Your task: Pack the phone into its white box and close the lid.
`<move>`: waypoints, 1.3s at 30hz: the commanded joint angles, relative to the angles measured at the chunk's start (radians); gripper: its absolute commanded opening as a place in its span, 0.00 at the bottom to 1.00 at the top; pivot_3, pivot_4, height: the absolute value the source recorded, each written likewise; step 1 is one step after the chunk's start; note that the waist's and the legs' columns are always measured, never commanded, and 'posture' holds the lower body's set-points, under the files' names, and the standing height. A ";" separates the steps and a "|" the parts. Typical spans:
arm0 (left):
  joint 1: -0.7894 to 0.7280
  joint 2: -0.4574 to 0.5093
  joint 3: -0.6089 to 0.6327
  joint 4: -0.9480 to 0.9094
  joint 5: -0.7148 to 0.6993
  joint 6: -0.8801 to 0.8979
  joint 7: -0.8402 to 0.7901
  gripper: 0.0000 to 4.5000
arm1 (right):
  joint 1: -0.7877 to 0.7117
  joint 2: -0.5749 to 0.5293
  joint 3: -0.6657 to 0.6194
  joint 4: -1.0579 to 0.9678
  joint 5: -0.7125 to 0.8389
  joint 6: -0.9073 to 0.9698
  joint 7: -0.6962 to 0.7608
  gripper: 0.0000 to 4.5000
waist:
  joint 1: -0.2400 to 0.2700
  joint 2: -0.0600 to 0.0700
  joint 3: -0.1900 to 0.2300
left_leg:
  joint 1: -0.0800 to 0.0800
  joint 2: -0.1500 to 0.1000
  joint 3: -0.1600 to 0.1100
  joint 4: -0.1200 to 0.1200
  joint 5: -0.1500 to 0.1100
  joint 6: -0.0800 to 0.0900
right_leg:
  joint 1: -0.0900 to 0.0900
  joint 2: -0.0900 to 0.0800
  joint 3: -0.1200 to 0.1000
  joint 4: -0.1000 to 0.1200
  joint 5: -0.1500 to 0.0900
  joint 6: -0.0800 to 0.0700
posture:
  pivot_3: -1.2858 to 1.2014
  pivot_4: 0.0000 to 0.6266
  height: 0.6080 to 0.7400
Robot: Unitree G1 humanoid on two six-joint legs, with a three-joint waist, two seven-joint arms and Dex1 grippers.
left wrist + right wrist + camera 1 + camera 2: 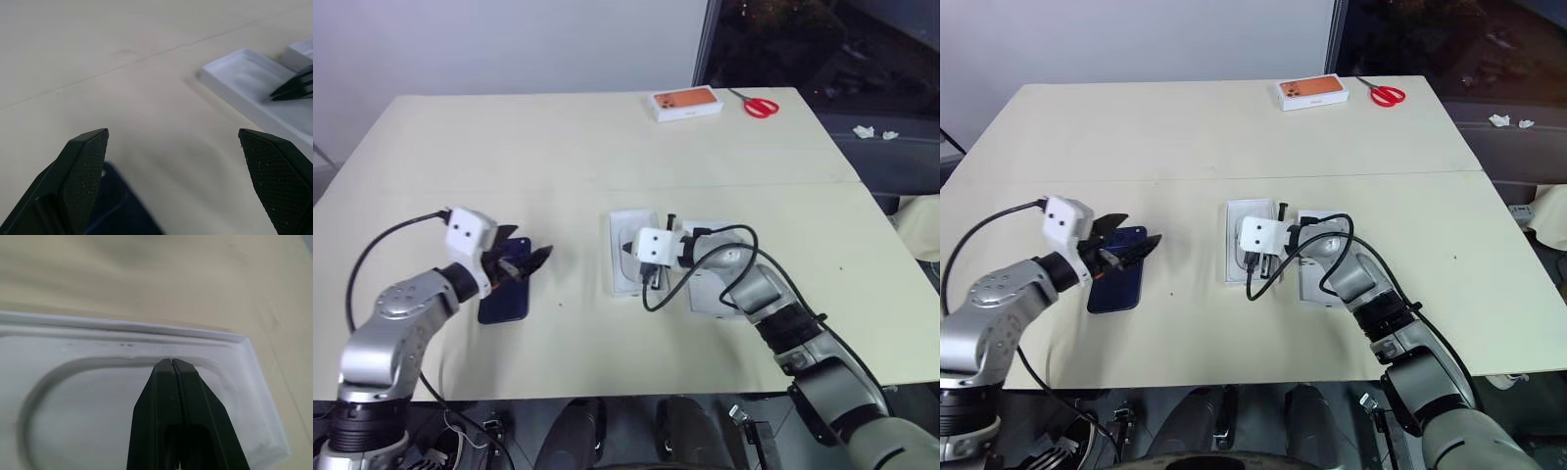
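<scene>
Here, the left gripper hovers spread over the phone — the right gripper, pressed together, sits over a white insert.

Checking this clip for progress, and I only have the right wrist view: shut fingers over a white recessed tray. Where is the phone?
Observer: The phone lies flat on the table, well to the robot's left of the tray, not in any box.
Operator: Is the other arm on it?
Observer: The left gripper hangs open above the phone, with nothing between its fingers.
</scene>
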 commanded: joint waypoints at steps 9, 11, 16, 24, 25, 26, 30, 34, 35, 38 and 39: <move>-0.001 0.124 0.346 0.265 -0.293 0.375 -0.006 1.00 | -0.112 0.238 0.063 -0.003 0.021 0.074 -0.062 0.01 | -0.002 0.000 0.000 | 0.000 0.000 0.000 0.000 0.000 0.000 | -0.004 0.001 -0.001 0.001 0.000 0.000 | 0.52 0.24 1.00; 0.002 0.135 0.339 0.314 -0.280 0.388 -0.009 1.00 | -0.127 0.284 0.101 0.047 0.003 0.063 -0.069 0.01 | 0.003 0.000 0.000 | 0.000 0.000 -0.001 0.000 0.001 -0.001 | -0.004 0.000 -0.001 0.001 0.000 0.000 | 0.52 0.24 1.00; 0.002 0.139 0.257 0.361 -0.261 0.428 -0.031 1.00 | -0.179 0.367 0.193 0.197 -0.056 0.074 -0.057 0.01 | 0.000 -0.001 0.000 | 0.000 -0.001 -0.001 0.000 0.003 -0.006 | -0.004 0.000 -0.001 0.001 0.000 0.000 | 0.52 0.24 1.00; -0.026 0.109 0.129 0.419 -0.221 0.461 -0.057 1.00 | -0.199 0.444 0.253 0.304 -0.097 0.195 -0.024 0.01 | -0.001 0.001 -0.002 | 0.002 -0.001 -0.001 -0.001 0.003 -0.006 | -0.003 0.000 -0.001 0.001 0.000 0.000 | 0.52 0.24 1.00; -0.031 0.102 0.121 0.424 -0.219 0.464 -0.057 1.00 | -0.199 0.455 0.250 0.312 -0.091 0.216 -0.016 0.01 | -0.001 0.002 -0.003 | 0.003 -0.001 -0.001 -0.001 0.003 -0.006 | -0.002 0.000 -0.001 0.001 0.000 0.000 | 0.52 0.24 1.00; -0.036 0.092 0.108 0.422 -0.213 0.460 -0.057 1.00 | -0.201 0.463 0.250 0.321 -0.093 0.224 -0.017 0.01 | -0.001 0.004 -0.005 | 0.004 -0.001 -0.001 -0.002 0.003 -0.006 | -0.002 0.000 -0.001 0.001 0.000 0.000 | 0.52 0.24 1.00; -0.064 0.044 0.076 0.421 -0.201 0.471 -0.050 1.00 | -0.207 0.492 0.236 0.340 -0.085 0.255 -0.021 0.01 | 0.005 0.008 -0.009 | 0.005 -0.002 -0.001 -0.003 0.003 -0.006 | 0.000 -0.001 -0.001 0.001 0.000 0.000 | 0.52 0.24 1.00; -0.080 -0.015 0.051 0.426 -0.190 0.475 -0.044 1.00 | -0.215 0.503 0.232 0.351 -0.096 0.250 -0.039 0.01 | 0.007 0.011 -0.012 | 0.006 -0.003 -0.001 -0.003 0.002 -0.005 | 0.001 -0.002 -0.001 0.001 0.000 0.000 | 0.52 0.24 1.00; -0.081 -0.027 0.050 0.428 -0.189 0.482 -0.041 1.00 | -0.217 0.503 0.232 0.352 -0.099 0.244 -0.045 0.01 | 0.007 0.011 -0.013 | 0.006 -0.003 -0.001 -0.003 0.002 -0.005 | 0.001 -0.002 -0.001 0.001 0.000 0.000 | 0.52 0.24 1.00; -0.081 -0.060 0.055 0.425 -0.201 0.509 -0.041 1.00 | -0.224 0.499 0.223 0.359 -0.098 0.241 -0.051 0.01 | 0.008 0.013 -0.014 | 0.007 -0.003 -0.001 -0.003 0.002 -0.005 | 0.002 -0.002 -0.001 0.001 0.000 0.000 | 0.52 0.24 1.00; -0.083 -0.064 0.053 0.424 -0.204 0.521 -0.041 1.00 | -0.226 0.496 0.222 0.361 -0.099 0.237 -0.054 0.01 | 0.008 0.013 -0.015 | 0.007 -0.003 -0.001 -0.003 0.002 -0.005 | 0.002 -0.002 -0.001 0.001 0.000 0.000 | 0.52 0.24 1.00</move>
